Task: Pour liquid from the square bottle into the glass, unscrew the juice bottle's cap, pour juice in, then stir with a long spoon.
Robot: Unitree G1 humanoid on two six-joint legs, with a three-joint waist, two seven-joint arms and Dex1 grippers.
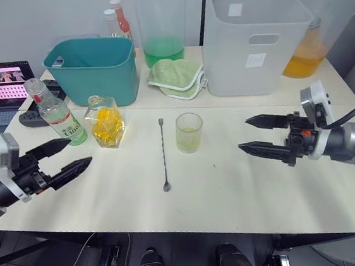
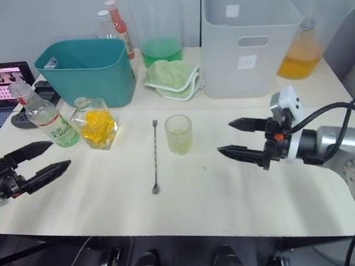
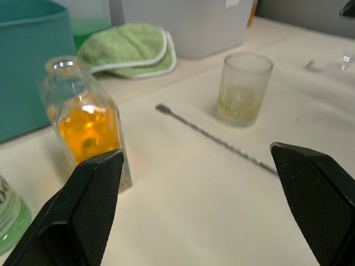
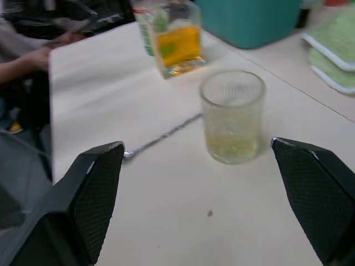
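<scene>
A: Both grippers, left gripper and right gripper, hang spread and empty over the bench.

B: The square bottle beside the juice bottle looks like heavy, slick glass; grasp its flat sides.

A: The glass is fragile; the long spoon lies thin, with open room around.

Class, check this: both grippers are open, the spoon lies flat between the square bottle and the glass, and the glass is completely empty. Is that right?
Not quite. The glass holds a little pale liquid at the bottom, as the right wrist view shows. The rest stands: the left gripper and right gripper are open, and the spoon lies flat between the square bottle and the glass.
</scene>
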